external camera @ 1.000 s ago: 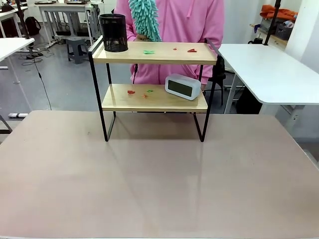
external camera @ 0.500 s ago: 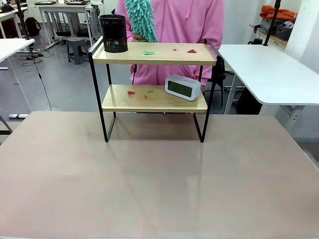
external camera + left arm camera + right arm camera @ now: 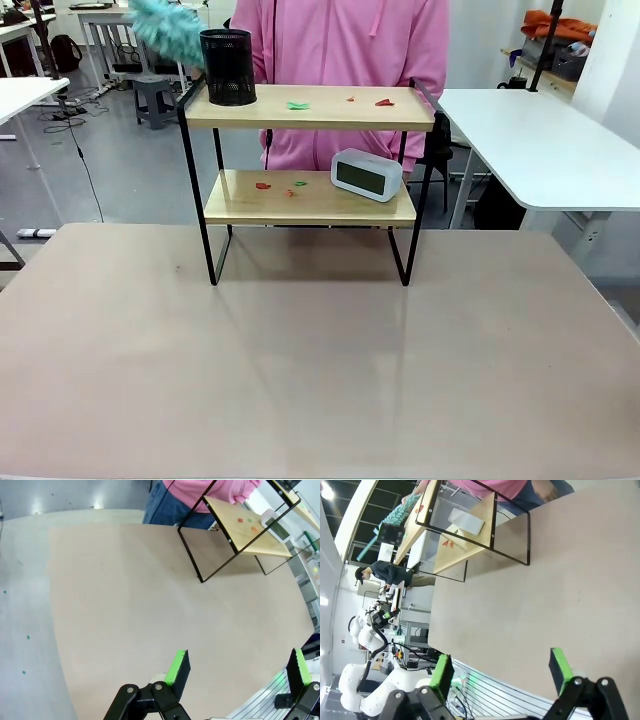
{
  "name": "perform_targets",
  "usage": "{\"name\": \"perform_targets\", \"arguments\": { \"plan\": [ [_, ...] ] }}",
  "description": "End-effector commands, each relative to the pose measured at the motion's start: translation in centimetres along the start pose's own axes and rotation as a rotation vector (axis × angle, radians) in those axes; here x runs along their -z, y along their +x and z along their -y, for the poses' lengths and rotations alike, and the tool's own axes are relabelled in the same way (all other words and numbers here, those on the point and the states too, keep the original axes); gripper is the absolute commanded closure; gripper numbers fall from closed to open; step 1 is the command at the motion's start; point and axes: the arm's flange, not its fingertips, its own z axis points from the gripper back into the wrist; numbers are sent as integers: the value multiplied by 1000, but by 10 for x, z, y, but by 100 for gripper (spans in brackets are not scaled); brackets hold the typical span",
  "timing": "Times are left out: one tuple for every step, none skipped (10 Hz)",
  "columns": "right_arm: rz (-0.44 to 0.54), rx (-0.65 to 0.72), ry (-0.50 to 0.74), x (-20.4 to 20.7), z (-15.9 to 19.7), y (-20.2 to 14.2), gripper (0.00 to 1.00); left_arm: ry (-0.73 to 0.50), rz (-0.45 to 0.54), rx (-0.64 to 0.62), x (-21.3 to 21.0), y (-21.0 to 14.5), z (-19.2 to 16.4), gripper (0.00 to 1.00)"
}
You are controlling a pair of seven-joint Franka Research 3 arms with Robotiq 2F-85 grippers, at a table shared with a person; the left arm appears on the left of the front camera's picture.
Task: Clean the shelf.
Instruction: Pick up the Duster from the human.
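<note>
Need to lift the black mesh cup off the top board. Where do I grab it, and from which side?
Take the black mesh cup across its round wall, about mid-height, coming in level from the robot's side. It stands upright at the left end of the top board of the shelf with nothing in front; the teal duster is at its left, so probably avoid that side.

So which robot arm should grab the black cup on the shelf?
Probably the left. The black cup stands at the left end of the shelf, on its top board, the left arm's side. The left gripper and right gripper are both open and empty.
</note>
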Motion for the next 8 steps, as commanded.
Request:
{"name": "perform_targets", "arguments": {
  "plan": [
    [4, -26, 31, -4, 2, 3, 0, -17, 12, 23, 3, 3, 0, 0],
    [4, -26, 31, -4, 2, 3, 0, -17, 12, 23, 3, 3, 0, 0],
    [4, -26, 31, -4, 2, 3, 0, -17, 12, 23, 3, 3, 0, 0],
    [4, -26, 31, -4, 2, 3, 0, -17, 12, 23, 3, 3, 0, 0],
    [4, -26, 31, -4, 2, 3, 0, -17, 12, 23, 3, 3, 0, 0],
    [4, -26, 31, -4, 2, 3, 0, -17, 12, 23, 3, 3, 0, 0],
    [4, -26, 31, -4, 2, 3, 0, -17, 12, 23, 3, 3, 0, 0],
    [4, -26, 31, -4, 2, 3, 0, -17, 12, 23, 3, 3, 0, 0]
  ]
}}
